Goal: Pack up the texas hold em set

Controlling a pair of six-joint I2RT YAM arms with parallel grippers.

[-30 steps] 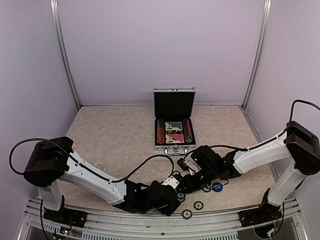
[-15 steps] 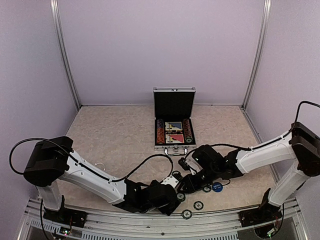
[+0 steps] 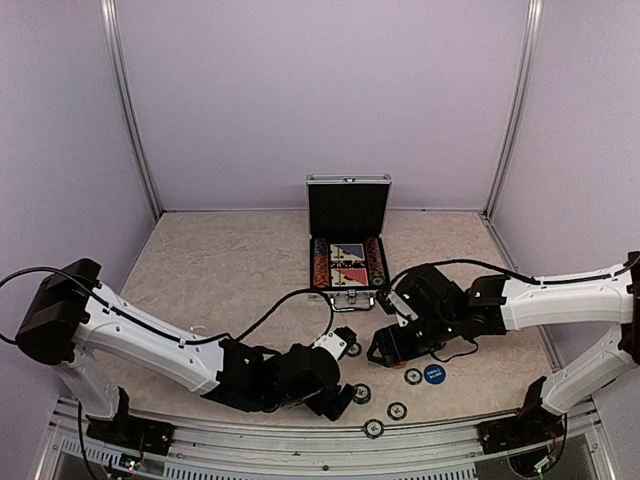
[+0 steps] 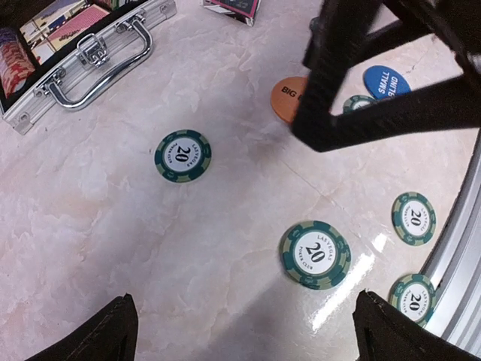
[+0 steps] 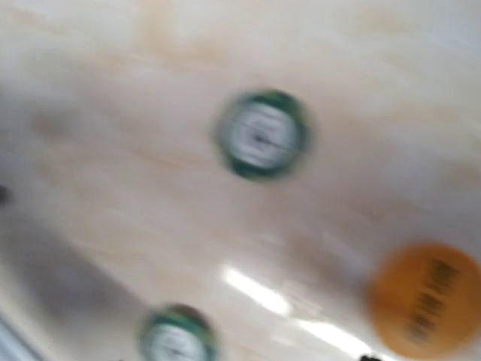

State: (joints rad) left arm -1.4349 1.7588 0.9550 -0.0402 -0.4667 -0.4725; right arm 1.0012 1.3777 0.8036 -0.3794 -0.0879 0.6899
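The texas hold em set's silver case (image 3: 347,240) stands open at the table's middle, with cards and chips inside; its handle (image 4: 96,69) shows in the left wrist view. Several green-and-white chips lie loose near the front edge. My left gripper (image 4: 252,340) is open wide, low over the table, with one green chip (image 4: 316,254) just ahead between its fingers (image 4: 113,332). A second chip (image 4: 183,156) lies nearer the case. My right gripper (image 3: 384,347) hovers over the orange disc (image 4: 288,98), beside the blue disc (image 3: 433,375). Its view is blurred and its jaws do not show.
The aluminium rail (image 4: 458,248) runs along the near edge, with two more chips (image 4: 413,218) close to it. My two arms lie close together at the front, cables trailing over the table. Frame posts (image 3: 135,110) stand at the back corners.
The right arm has pulled its gripper away from the left one, toward the case and to the right. The left arm's shoulder has swung left and its gripper has shifted slightly.
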